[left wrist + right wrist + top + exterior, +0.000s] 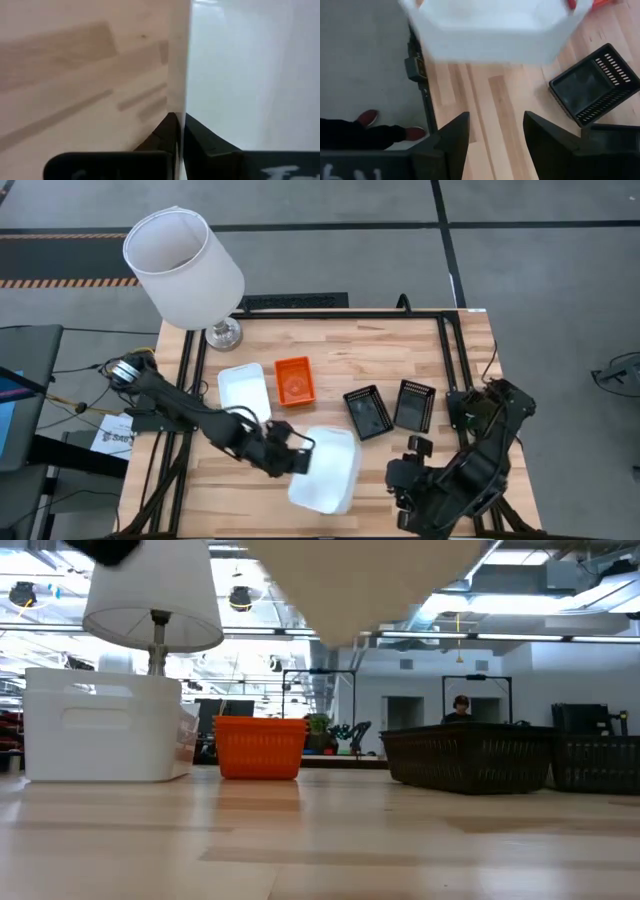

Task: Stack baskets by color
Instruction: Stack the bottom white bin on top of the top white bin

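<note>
White basket [325,470] wall sat pinched between my left gripper [179,131] fingers, lifted clear of table [400,360], likely bound for second white basket [244,392] behind gripper. Right gripper [496,137] waited with fingers spread, empty, beside it. Counted visible: two white, one orange basket [294,380], two black baskets [367,412].

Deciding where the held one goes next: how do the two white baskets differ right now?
The near white basket is lifted off the table and tilted, its wall pinched by the shut left gripper; the far white basket sits flat on the table, untouched, beside the orange basket. The near one looks larger in the high view, being raised. Both are white with solid walls.
</note>
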{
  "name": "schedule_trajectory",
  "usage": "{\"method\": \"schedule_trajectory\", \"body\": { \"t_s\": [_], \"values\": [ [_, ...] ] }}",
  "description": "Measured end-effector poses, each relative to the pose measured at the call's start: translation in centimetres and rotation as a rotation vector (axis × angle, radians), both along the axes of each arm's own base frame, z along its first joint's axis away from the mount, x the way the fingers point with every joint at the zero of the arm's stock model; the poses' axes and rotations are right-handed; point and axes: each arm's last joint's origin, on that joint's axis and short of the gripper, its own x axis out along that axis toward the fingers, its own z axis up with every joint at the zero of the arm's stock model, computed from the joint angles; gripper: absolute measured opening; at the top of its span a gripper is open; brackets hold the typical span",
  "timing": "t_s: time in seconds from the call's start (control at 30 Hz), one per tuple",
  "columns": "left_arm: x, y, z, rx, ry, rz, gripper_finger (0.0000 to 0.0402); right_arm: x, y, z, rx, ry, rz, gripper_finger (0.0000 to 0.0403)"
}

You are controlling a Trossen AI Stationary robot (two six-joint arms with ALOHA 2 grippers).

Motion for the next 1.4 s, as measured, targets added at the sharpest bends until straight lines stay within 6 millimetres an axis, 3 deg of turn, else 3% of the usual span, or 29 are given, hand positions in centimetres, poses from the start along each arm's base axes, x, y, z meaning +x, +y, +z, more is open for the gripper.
{"method": "schedule_trajectory", "body": {
  "t_s": [0.1,0.27,0.4,0.5,0.67,0.8,1.1,1.4],
  "values": [
    [-2.2,1.2,2.9,0.074,0.034,0.027,0.0000,-0.5,-0.3,0.6,0.013,-0.015,0.001,0.0199],
    [-8.1,4.9,7.0,0.186,0.061,0.196,0.0000,-0.8,-0.5,1.0,0.020,-0.024,0.006,0.0180],
    [-13.1,8.0,8.3,0.289,0.179,0.353,0.0000,-0.6,-0.7,1.1,0.008,-0.024,0.018,0.0167],
    [-15.5,9.6,8.6,0.335,0.294,0.416,0.0000,-0.4,-1.0,1.1,0.002,-0.025,0.017,0.0160],
    [-16.7,11.0,8.1,0.336,0.310,0.444,0.0000,0.1,-1.5,1.1,-0.013,-0.024,0.018,0.0151],
    [-17.5,12.0,5.5,0.319,0.410,0.466,0.0000,0.5,-1.9,1.0,-0.026,-0.022,0.023,0.0146],
    [-18.7,12.8,1.2,0.233,0.408,0.524,0.0000,1.1,-2.5,1.0,-0.049,-0.013,0.048,0.0141],
    [-18.7,12.8,0.5,0.193,0.465,0.489,0.0000,1.1,-2.5,1.0,-0.048,-0.012,0.047,0.0139]
  ]
}}
